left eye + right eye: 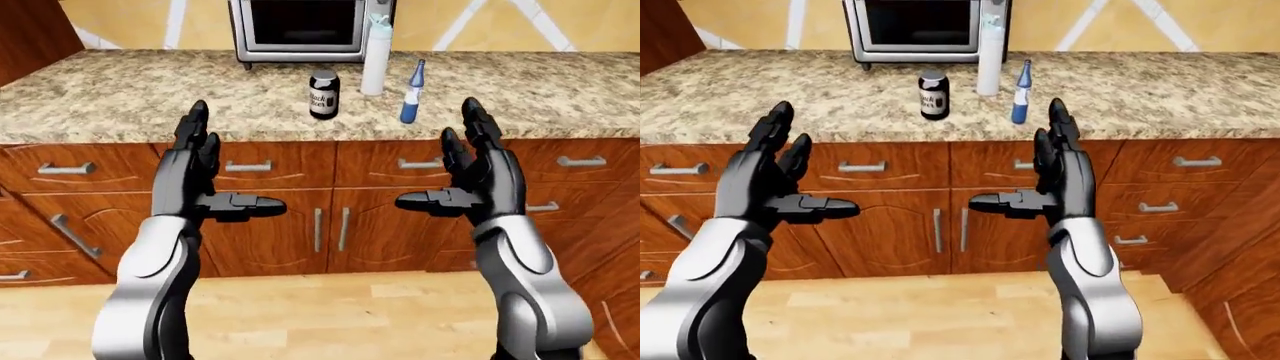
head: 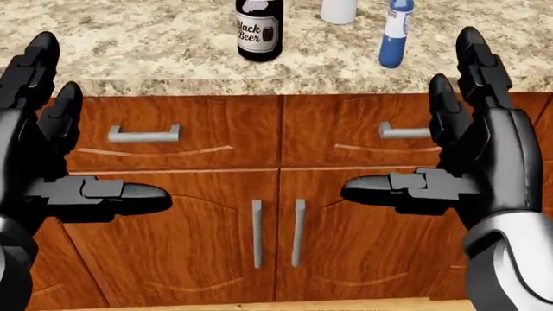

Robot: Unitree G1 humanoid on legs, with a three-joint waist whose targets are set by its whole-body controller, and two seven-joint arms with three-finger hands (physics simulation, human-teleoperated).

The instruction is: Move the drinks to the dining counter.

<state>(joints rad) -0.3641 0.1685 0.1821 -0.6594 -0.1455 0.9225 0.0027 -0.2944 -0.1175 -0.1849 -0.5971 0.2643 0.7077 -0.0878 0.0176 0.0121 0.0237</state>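
Three drinks top centre on granite counter (image 1: pixel 120 97): "Black Beer" can (image 2: pixel 259 29), white bottle (image 1: pixel 377 56), blue bottle (image 1: pixel 412 94); left hand (image 1: pixel 200 180) and right hand (image 1: pixel 470 180) empty, fingers spread.

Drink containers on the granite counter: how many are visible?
3. The black beer can is leftmost in the left-eye view, the tall white bottle stands by the microwave, and the blue bottle is rightmost.

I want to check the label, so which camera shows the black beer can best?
The head view: the black beer can is largest there and its label reads "Black Beer", though its top is cut off. The left-eye view shows the whole can on the granite counter, small, label unreadable; the right-eye view shows nearly the same.
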